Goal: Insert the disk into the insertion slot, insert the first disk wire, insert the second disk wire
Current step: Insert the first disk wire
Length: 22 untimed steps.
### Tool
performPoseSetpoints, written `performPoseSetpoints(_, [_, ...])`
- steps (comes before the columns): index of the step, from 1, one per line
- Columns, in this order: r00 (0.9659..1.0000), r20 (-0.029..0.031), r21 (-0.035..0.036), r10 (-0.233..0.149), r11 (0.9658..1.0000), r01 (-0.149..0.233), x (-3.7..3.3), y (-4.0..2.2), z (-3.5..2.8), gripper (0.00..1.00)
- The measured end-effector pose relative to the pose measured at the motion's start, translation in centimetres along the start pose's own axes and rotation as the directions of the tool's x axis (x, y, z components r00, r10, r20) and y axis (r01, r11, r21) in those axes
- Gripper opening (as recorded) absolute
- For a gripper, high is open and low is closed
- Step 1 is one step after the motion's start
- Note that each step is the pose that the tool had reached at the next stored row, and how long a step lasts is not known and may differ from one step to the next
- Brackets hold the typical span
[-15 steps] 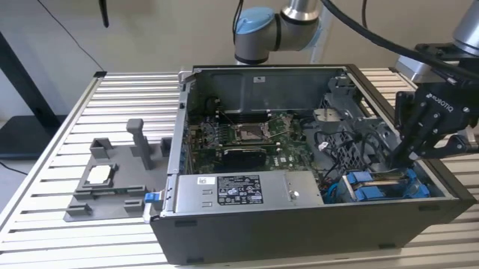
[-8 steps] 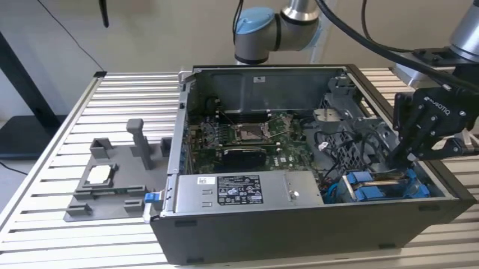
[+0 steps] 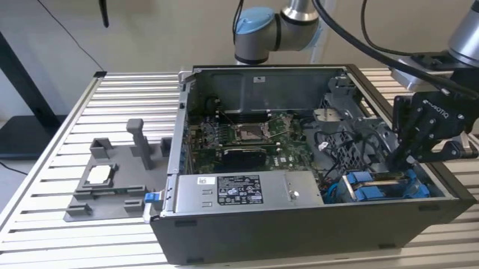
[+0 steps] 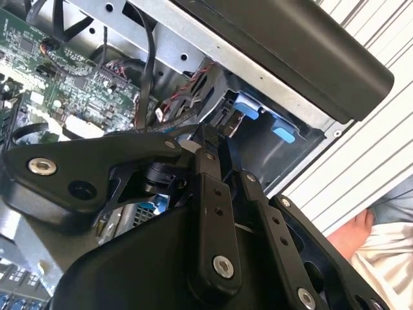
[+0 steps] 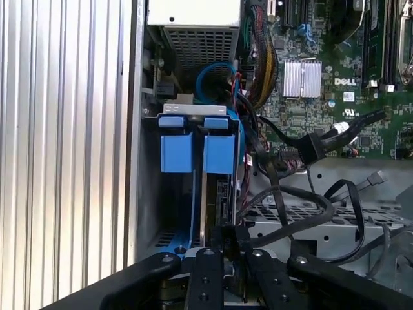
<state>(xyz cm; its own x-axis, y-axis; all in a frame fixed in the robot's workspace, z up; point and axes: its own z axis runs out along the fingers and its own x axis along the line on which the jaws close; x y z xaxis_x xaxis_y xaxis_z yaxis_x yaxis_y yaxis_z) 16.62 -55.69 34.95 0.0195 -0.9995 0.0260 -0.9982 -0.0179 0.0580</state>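
- Item: disk point(image 5: 216, 197), silver-grey drive in blue carrier, edge-on in first wrist view. It stands in the drive bay point(image 5: 148, 213) at the front corner of the PC case point(image 3: 247, 235), exterior view's right. The carrier tabs point(image 5: 175, 152) sit side by side at one end.
- Exterior view: disk point(image 3: 383, 179) reads as a pale strip betw. blue parts, low in the bay.
- Tool: gripper point(image 3: 402, 159) reaches down into the case, tips at the disk's end opp. the carrier tabs. The fingers point(image 5: 208, 278) are drawn together with a narrow gap. Can't tell whether a plug is pinched betw. them.
- Black cables point(image 5: 290, 206): loose bundle just beside that end of the disk, running toward the gripper tips; prob. incl. the disk wires.
- Step (judgement): slot insertion looks done and work is at the wire stage. Which wire, can't tell.
- Move req. (judgement): plug square to the disk's socket, straight push along the disk's length, no snag on neighbouring cables. Space is tight betw. bay wall and bundle.
- Exterior view gives overall layout: bench point(image 3: 134, 89), motherboard point(image 3: 247, 134), power supply point(image 3: 232, 190), grey fixture point(image 3: 112, 179) on the bench just beside the case, arm point(image 3: 262, 28) behind.
- First wrist view gives disk alignment in the bay and cable routing.
- Second wrist view gives gripper point(image 4: 213, 139) from behind, carrier tabs point(image 4: 246, 108) past its tips, and part of a person point(image 4: 352, 236), prob. a hand, beyond the case.
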Motion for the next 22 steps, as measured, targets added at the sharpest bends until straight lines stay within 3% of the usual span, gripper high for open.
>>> performPoseSetpoints(22, [1.0,0.0014,0.0006,0.0,1.0,0.0,0.17,-0.2,0.74,0.19])
